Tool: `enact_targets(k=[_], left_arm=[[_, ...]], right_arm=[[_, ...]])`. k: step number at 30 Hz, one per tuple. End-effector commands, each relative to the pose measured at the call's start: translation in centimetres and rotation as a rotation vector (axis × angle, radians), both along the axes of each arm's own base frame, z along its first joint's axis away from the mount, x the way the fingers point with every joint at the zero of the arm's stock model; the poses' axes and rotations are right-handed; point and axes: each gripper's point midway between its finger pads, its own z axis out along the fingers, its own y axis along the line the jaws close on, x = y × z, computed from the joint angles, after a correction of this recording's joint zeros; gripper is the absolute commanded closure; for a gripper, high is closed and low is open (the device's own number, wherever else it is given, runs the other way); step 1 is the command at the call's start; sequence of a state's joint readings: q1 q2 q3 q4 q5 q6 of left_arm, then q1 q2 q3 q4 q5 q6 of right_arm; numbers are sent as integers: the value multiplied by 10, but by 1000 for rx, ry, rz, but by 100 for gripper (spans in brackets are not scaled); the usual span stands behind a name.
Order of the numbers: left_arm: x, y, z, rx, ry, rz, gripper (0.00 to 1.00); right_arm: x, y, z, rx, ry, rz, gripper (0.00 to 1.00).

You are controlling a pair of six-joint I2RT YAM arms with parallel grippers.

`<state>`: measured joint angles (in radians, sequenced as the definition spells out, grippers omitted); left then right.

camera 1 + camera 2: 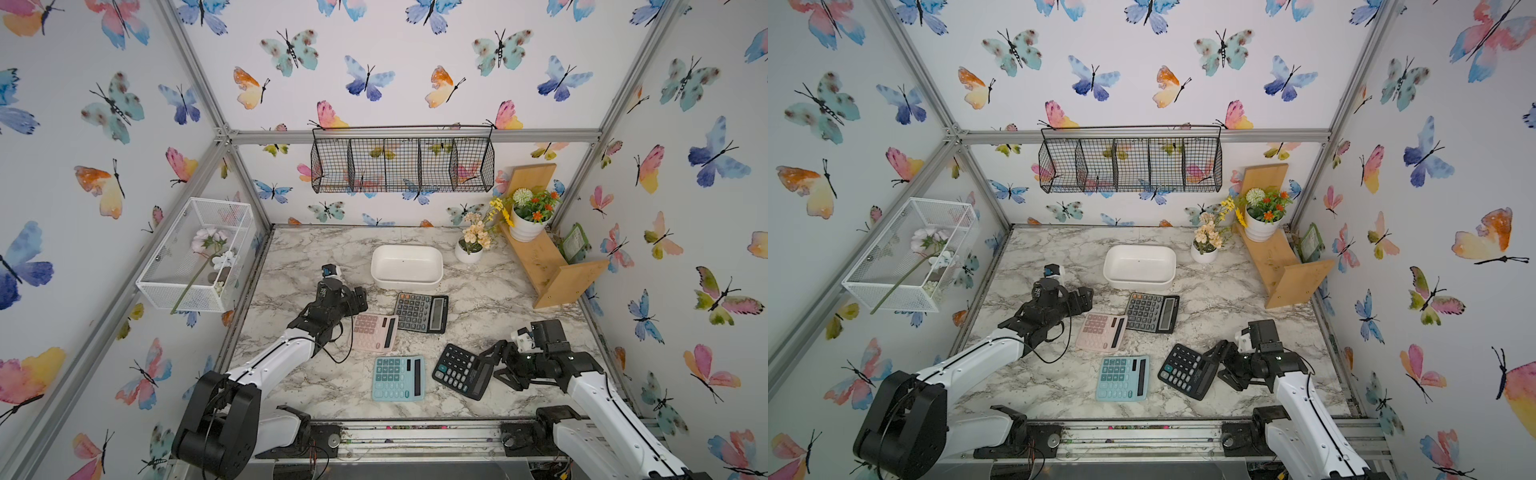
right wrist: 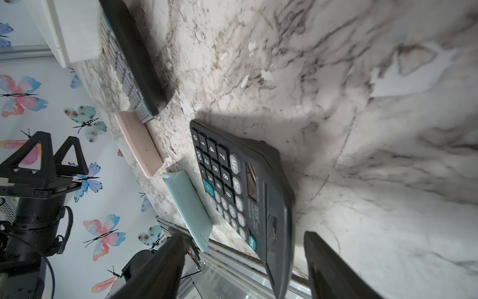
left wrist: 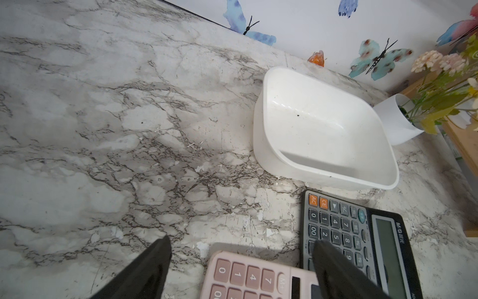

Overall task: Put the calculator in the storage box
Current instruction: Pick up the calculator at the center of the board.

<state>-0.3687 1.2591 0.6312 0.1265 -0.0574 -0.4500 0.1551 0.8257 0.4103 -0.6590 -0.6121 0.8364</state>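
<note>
The white storage box [image 1: 405,284] [image 3: 260,134] stands empty at the back middle of the marble table. Several calculators lie in front of it: pink [image 1: 374,332], grey-keyed black [image 1: 420,311], teal [image 1: 398,377] and a black one [image 1: 459,370] [image 2: 227,176] at the right. My right gripper [image 1: 492,365] [image 2: 244,233] is open, turned on its side, with that black calculator's display end between its fingers; gaps show on both sides. That end looks tilted up. My left gripper [image 1: 360,300] [image 3: 241,239] hovers open over the pink calculator's [image 3: 248,277] keypad end.
A small white flower pot [image 1: 468,253] stands right of the box, beside a wooden shelf [image 1: 540,266] carrying a second pot [image 1: 525,228]. A white wire-mesh box [image 1: 195,257] hangs on the left wall. A black wire basket [image 1: 403,166] hangs on the back wall.
</note>
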Motion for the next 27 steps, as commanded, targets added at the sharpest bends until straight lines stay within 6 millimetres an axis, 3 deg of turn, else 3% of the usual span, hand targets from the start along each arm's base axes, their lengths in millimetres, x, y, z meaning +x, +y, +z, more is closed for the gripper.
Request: enact_targets(k=[1,3,8,13,18,22,27], left_arm=[[3,-6,11,-19,-26,-17,8],[4,-5,11,-15,-25,-15,8],[3,-5,11,-12,-23,-15,8],[2,-2,11,-4,-25,-8,8],[1,1,16,13,-35,-2,8],[0,3,18,23,-41,2,8],[0,5,18,31,-43,8,8]], right_arm=[[-9,7,-8,20,22,45,24],[-12,10,-12,19,30,52,26],[-12,23,-17,13,31,82,42],[-10,31,-22,-11,35,120,45],[2,27,-18,-66,12,121,59],[11,21,-12,-118,-14,110,79],[21,9,2,-216,-63,116,93]])
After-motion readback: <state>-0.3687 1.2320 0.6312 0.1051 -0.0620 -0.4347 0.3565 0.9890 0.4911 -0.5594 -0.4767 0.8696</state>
